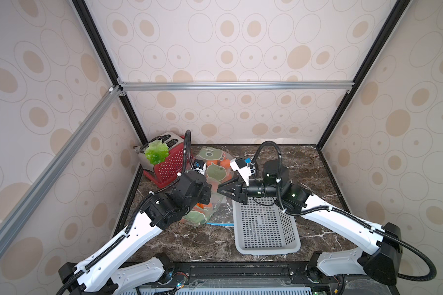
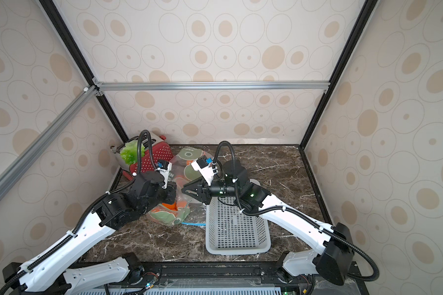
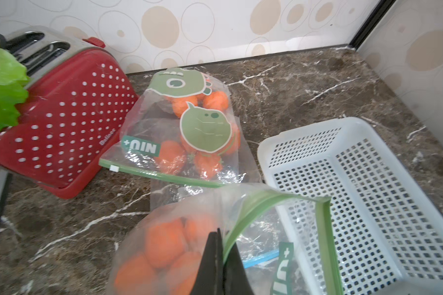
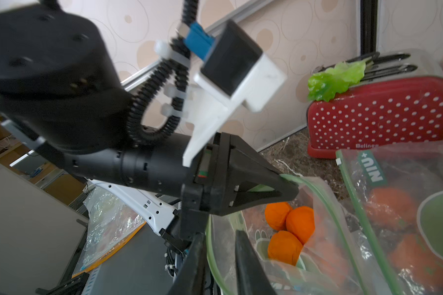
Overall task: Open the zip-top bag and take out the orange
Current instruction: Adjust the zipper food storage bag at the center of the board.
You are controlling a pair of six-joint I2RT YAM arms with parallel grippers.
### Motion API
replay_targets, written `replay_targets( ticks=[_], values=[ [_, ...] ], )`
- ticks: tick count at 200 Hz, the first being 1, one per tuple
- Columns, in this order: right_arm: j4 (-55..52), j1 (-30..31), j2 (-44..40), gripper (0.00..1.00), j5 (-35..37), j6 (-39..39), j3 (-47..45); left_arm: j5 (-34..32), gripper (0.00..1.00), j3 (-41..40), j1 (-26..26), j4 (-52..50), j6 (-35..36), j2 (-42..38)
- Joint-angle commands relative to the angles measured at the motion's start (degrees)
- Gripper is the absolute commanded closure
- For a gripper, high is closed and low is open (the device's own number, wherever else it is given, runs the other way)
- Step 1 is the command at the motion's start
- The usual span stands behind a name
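**A:** Which step is in hand?

**B:** The opening, I'd say; the bag [image 3: 210, 204] rests on the bench [image 1: 189, 242] just beside the basket [image 1: 266, 251], with its mouth lifted; the green zip strip [image 3: 326, 229] is already parted; the left hand [image 3: 218, 233] is pressed together on one lip of that strip and holds it up.

**A:** And the right hand [image 4: 221, 235]?

**B:** Its jaws stand a little apart, one on either side of the opposite lip in the right wrist view; I can't see them biting the film; call it spread and poised.

**A:** Where is the fruit?

**B:** Inside that bag; a few oranges [image 4: 299, 221] show through the gaping mouth, none of them out; a second bag [image 3: 189, 122], zipped shut, lies farther back beside the toaster [image 1: 170, 166].

**A:** So what does the next move call for?

**B:** As I judge it, the right hand must pinch its lip firmly, squarely on the strip so the film doesn't slip free; then the two hands draw apart to widen the mouth; only after that can one hand let go and reach in for an orange.

**A:** Any catch?

**B:** The film looks slack; the mouth may sag shut once a lip is released.
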Motion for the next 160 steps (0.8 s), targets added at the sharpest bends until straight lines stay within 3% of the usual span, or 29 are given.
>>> replay_targets(
  ticks=[1,27,49,88,114,138,160],
  values=[
    [-4.8,0.7,2.7,0.79,2.3,0.9,-1.4,6.1,1.0,-2.5,-0.4,10.5,-6.9,-2.3],
    [-4.3,0.7,4.3,0.8,3.9,1.5,-4.5,9.9,1.0,-3.8,-0.5,14.2,-10.4,-4.3],
    [-10.3,0.8,5.8,0.79,4.5,-1.0,-4.0,15.2,1.0,-4.5,-0.4,18.6,-13.4,-5.3],
    [-17.0,0.3,2.0,0.76,16.9,-9.4,-2.8,18.3,1.0,-3.9,-0.4,25.6,-13.3,-6.4],
    [-18.4,-0.3,1.2,0.75,17.4,-11.3,-2.4,22.7,1.0,-6.1,-0.5,25.7,-15.3,-5.9],
    [-19.2,-0.3,0.1,0.73,17.7,-13.2,-5.6,23.1,0.73,-11.7,-0.5,23.7,-13.9,-9.5],
    [-20.7,-0.4,-0.7,0.73,18.3,-14.3,-8.1,13.7,0.42,-11.1,-0.5,12.5,-7.4,-13.7]
  ],
)
